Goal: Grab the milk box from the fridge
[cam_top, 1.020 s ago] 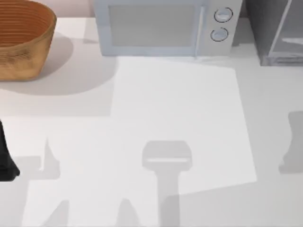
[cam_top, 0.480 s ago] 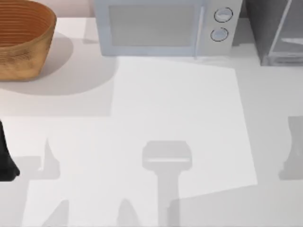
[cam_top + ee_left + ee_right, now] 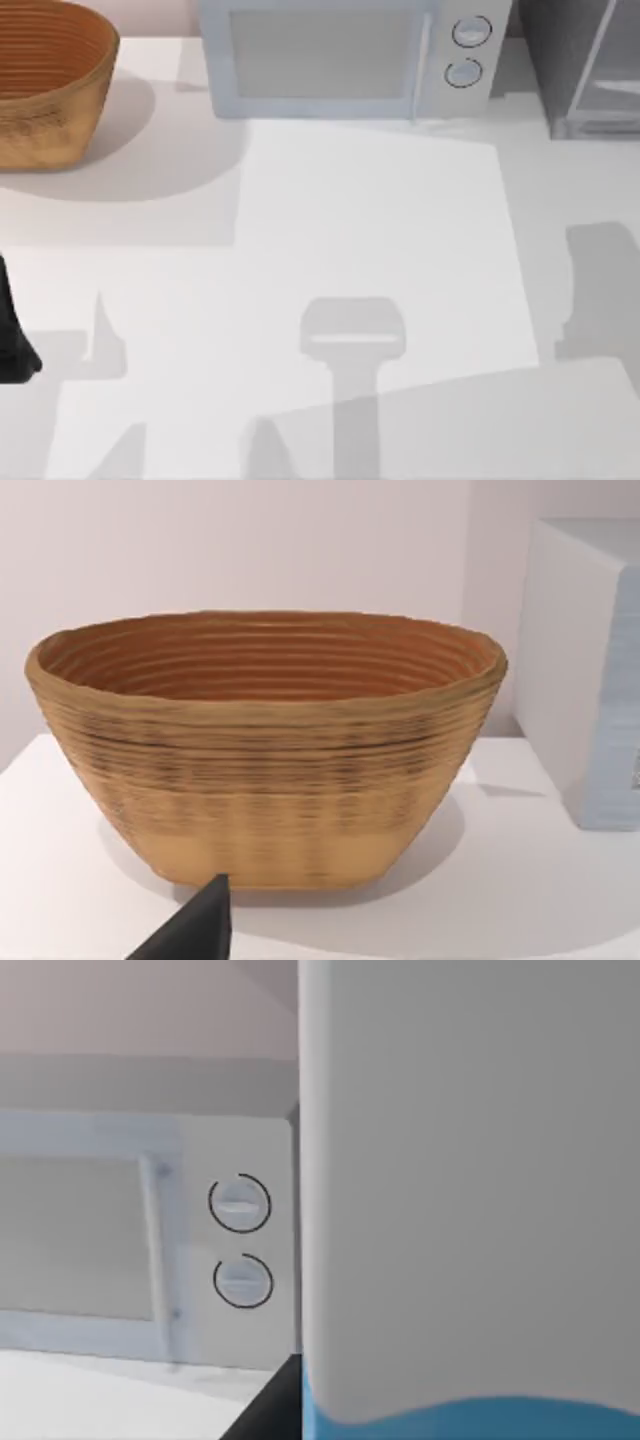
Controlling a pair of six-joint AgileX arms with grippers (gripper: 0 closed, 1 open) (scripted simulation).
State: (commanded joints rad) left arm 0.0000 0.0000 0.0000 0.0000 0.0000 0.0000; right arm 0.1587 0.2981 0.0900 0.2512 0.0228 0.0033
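The milk box [image 3: 470,1190] looms very close in the right wrist view, its side white with a light-blue band at the base. My right gripper [image 3: 460,1430] is shut on it, and one dark finger [image 3: 268,1408] lies against the box's edge. In the top view the dark grey fridge [image 3: 580,70] with its pale-framed door stands at the table's back right corner. My left arm [image 3: 12,335] is parked at the table's left edge, gripper open, with one fingertip [image 3: 195,930] low in the left wrist view.
A white microwave [image 3: 345,55] with two round knobs [image 3: 240,1203] stands at the back centre, just left of the fridge. A woven brown basket [image 3: 45,80] sits at the back left, facing the left wrist camera as basket [image 3: 265,760]. Shadows lie across the white tabletop [image 3: 370,220].
The right arm's shadow at the table's right edge has grown and shifted toward the back. A broad new shadow has spread over the front right. The left arm has not moved.
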